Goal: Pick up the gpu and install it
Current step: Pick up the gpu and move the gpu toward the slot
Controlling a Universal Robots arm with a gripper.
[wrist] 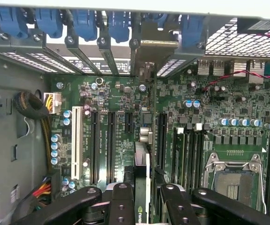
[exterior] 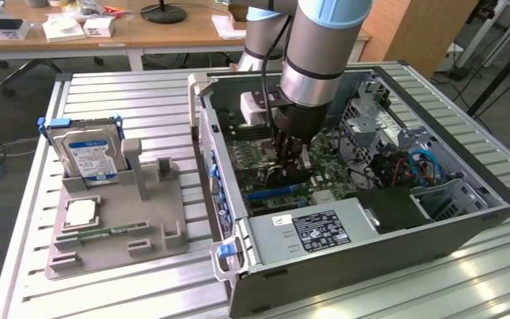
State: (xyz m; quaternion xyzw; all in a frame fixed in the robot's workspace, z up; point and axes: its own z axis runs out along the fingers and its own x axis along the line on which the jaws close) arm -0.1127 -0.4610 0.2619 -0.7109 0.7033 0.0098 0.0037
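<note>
The gpu stands edge-on between my fingers, a thin dark card with a green logo near the grip. Its far end reaches toward the case's rear slot openings. My gripper is shut on the gpu, one finger on each face. In the exterior view the gripper is down inside the open computer case, and the dark gpu hangs just over the green motherboard. Whether the card's edge touches a slot I cannot tell.
Long black slots and a white slot flank the card, and an open processor socket lies beside them. Blue clips line the rear wall. Outside the case, a grey holder carries a hard drive and a memory stick.
</note>
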